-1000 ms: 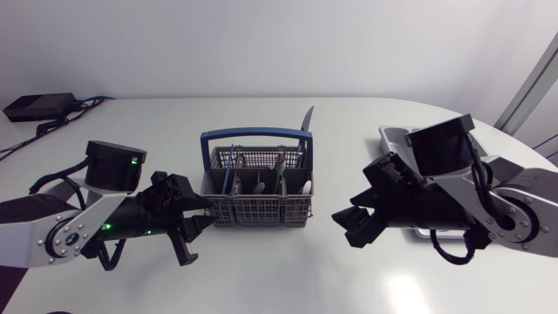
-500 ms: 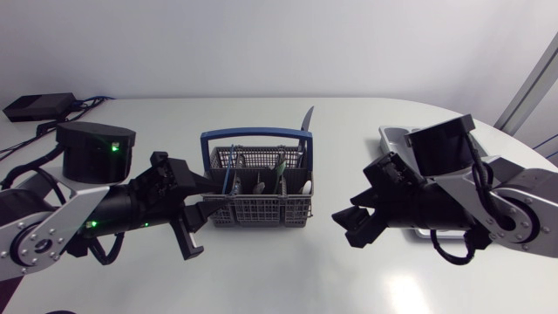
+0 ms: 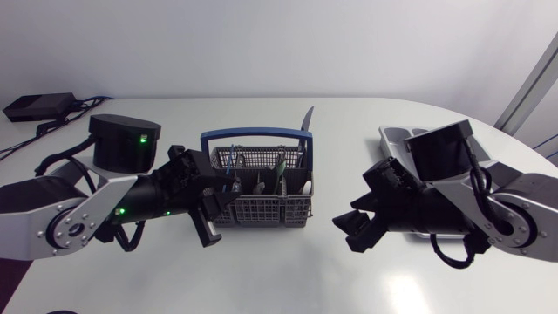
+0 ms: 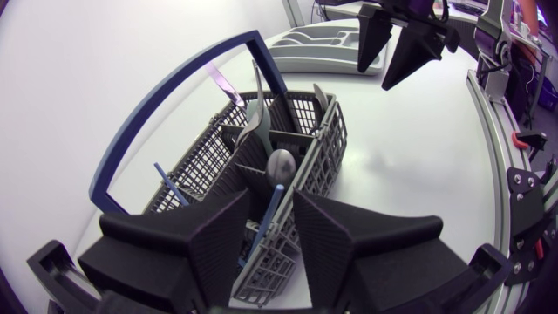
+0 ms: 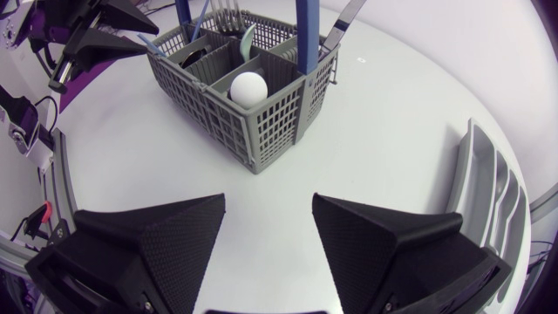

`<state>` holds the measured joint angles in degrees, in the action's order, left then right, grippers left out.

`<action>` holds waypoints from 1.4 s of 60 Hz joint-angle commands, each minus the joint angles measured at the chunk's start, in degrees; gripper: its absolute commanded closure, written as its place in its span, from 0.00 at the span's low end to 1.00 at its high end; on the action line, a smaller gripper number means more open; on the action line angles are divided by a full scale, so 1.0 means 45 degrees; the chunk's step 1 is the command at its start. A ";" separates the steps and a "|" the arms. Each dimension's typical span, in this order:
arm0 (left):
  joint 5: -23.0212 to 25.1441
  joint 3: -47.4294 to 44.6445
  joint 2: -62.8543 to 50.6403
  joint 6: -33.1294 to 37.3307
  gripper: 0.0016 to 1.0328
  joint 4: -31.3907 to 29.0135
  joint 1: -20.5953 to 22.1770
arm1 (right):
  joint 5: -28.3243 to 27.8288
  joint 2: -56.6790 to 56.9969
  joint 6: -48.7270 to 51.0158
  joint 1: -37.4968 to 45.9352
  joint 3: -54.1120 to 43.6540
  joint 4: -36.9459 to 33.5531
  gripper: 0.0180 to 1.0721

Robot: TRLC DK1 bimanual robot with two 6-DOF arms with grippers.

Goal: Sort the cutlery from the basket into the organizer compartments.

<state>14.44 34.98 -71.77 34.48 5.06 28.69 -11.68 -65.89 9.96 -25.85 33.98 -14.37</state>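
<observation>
Head view: fixed high above the table [image 3: 288, 279], facing down, far enough to take in the left gripper [image 3: 218, 218], the right gripper [image 3: 351, 227], the basket [image 3: 257, 209] at centre and the organizer [image 3: 397, 135] at the right. Left wrist view: set very near, just over the left gripper, facing across the basket toward the right gripper and the organizer beyond. Right wrist view: set farther back over the right gripper, facing the opposite way across the table, basket ahead, left gripper past it, organizer beside; all three views shared the basket and organizer.
</observation>
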 commanded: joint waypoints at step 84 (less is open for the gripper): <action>0.1225 0.3925 0.3937 -0.2760 0.93 -0.4855 -0.0418 | 0.1327 0.1771 0.0073 -0.2616 0.1200 -0.0830 0.13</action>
<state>18.76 50.30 -55.02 24.97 -15.64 26.41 -7.42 -58.28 10.70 -34.87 37.30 -17.06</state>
